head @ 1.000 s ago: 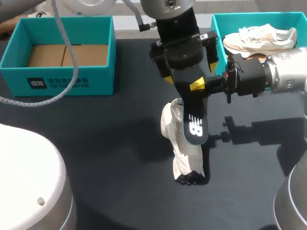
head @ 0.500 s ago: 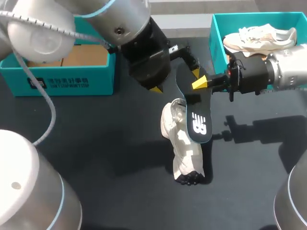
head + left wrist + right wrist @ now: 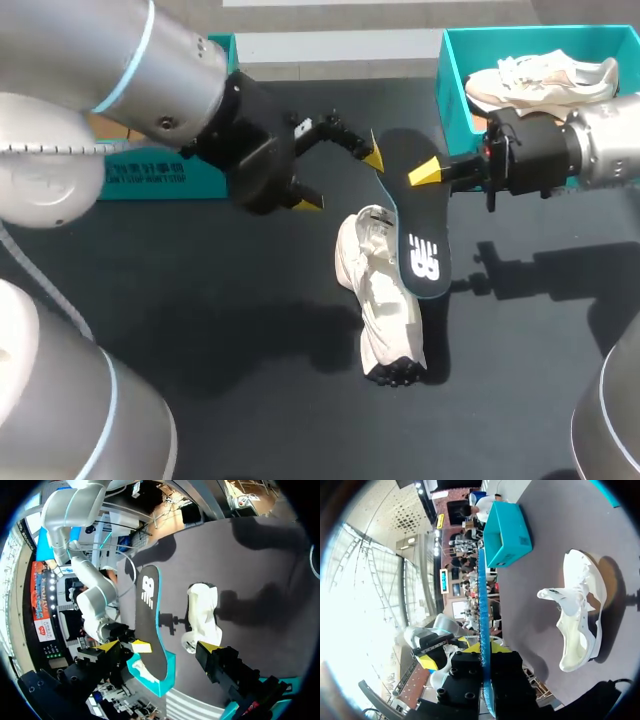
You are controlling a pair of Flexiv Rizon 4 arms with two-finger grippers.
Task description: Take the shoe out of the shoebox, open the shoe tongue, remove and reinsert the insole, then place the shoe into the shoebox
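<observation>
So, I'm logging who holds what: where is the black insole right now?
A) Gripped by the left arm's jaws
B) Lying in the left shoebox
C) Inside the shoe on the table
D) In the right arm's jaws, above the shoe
D: the insole is clamped at one end in the right arm's jaws, tilted over the shoe on the table; the left arm's jaws stand open beside it.
</observation>
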